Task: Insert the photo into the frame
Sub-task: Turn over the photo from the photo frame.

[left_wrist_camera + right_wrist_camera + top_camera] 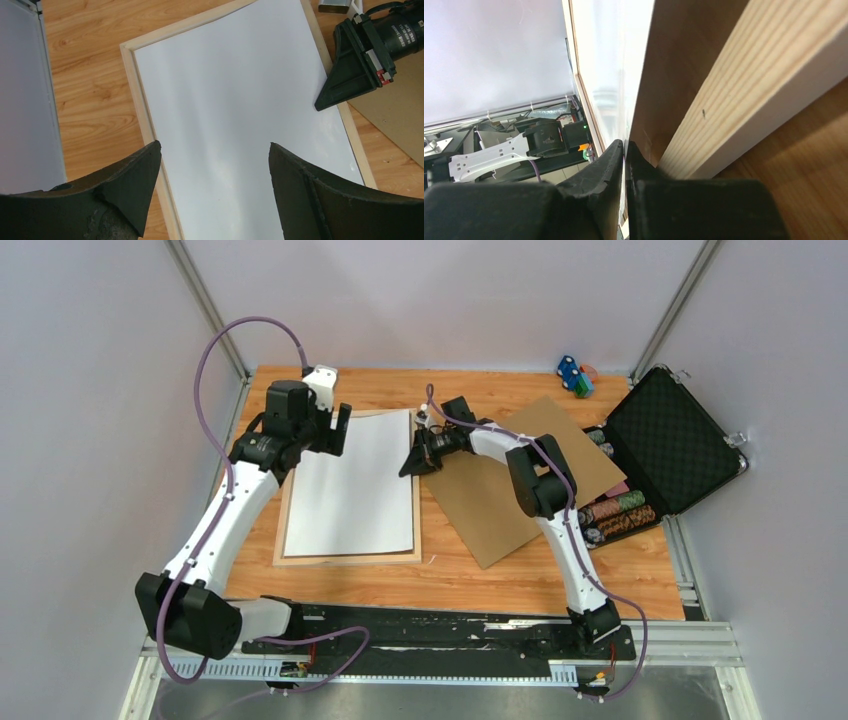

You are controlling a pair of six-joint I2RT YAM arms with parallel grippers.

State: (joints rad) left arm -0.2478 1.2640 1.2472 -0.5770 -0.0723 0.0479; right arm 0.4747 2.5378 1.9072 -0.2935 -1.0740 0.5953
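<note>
One photo (350, 485) edge, just inside the frame (345, 559), sits in right pincer (407, 469).

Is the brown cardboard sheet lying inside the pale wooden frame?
No, the brown cardboard sheet lies outside the pale wooden frame, to its right.

— We're looking into a robot lab cell, aren't we?
— We are: plain grey panels (450, 300) on metal posts (205, 305) box in one wooden table (640, 580).
— And we've got two white arms (215, 530) bolted to a black rail (450, 625) at its near edge.
— With purple cables (215, 350) looping off them, all bare rig.
</note>
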